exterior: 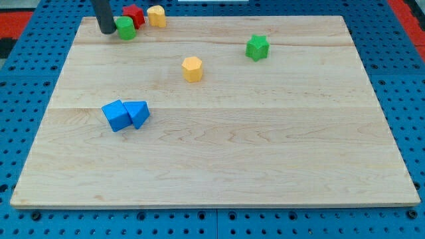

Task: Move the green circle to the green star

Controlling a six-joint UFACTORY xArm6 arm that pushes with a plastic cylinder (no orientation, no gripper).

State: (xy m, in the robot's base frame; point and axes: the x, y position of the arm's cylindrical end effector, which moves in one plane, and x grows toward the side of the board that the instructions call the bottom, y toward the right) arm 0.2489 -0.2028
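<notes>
The green circle (125, 28) sits near the view's top left on the wooden board (265, 159). My tip (107, 30) is at its left side, touching or nearly touching it. The green star (257, 47) lies well to the view's right of the circle, in the upper middle of the board.
A red block (135, 14) and a yellow block (157, 15) sit just right of and above the green circle. A yellow hexagon (192, 68) lies between circle and star, a little lower. Two blue blocks, a cube (116, 115) and a triangle (138, 113), touch at the left.
</notes>
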